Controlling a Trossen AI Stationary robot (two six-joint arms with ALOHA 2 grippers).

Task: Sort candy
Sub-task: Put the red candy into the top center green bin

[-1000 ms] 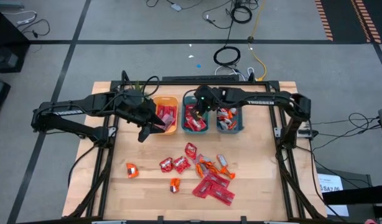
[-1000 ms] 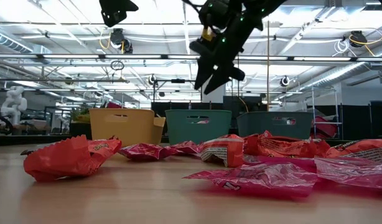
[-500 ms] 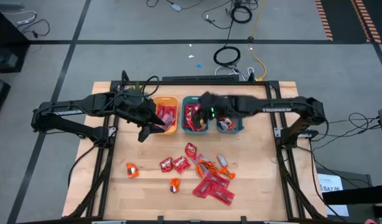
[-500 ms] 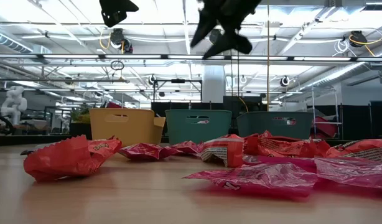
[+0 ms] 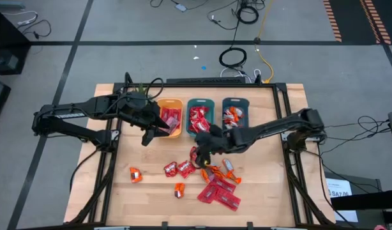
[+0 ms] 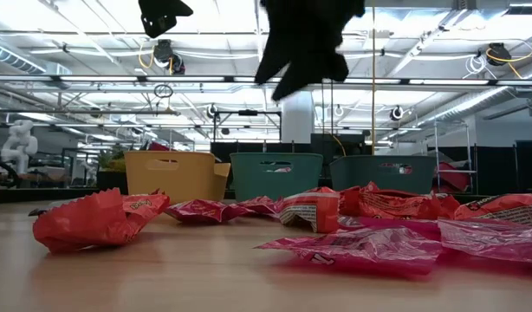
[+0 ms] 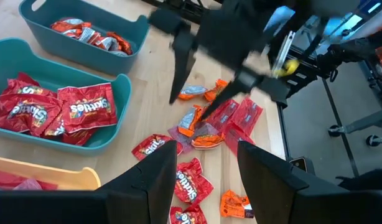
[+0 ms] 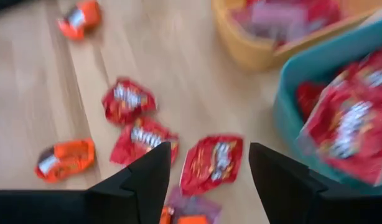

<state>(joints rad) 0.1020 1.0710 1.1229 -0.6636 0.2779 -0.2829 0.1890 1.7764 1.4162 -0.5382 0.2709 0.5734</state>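
Observation:
Loose candy [image 5: 209, 176] lies in a pile at the table's near middle: red squarish packets, flat pinkish-red packets and small orange pieces, with two orange pieces [image 5: 135, 174] off to the left. My right gripper [image 5: 199, 151] hangs open above the pile's far edge, over a red packet [image 8: 213, 162], holding nothing. It also shows above the pile in the left wrist view [image 7: 206, 93]. My left gripper [image 5: 154, 135] waits open and empty just in front of the yellow bin [image 5: 173, 133].
Three bins stand in a row at the far middle: the yellow one holding pinkish packets, a teal one [image 5: 200, 102] with red packets and a teal one [image 5: 234, 101] with orange pieces. A small green plant [image 5: 140, 89] stands behind the left arm. Bare wood lies at the near left.
My right gripper has swung from above the middle teal bin toward the table's near edge and now hangs over the loose candy pile, having rolled a little on the way. The candy on the table has not moved.

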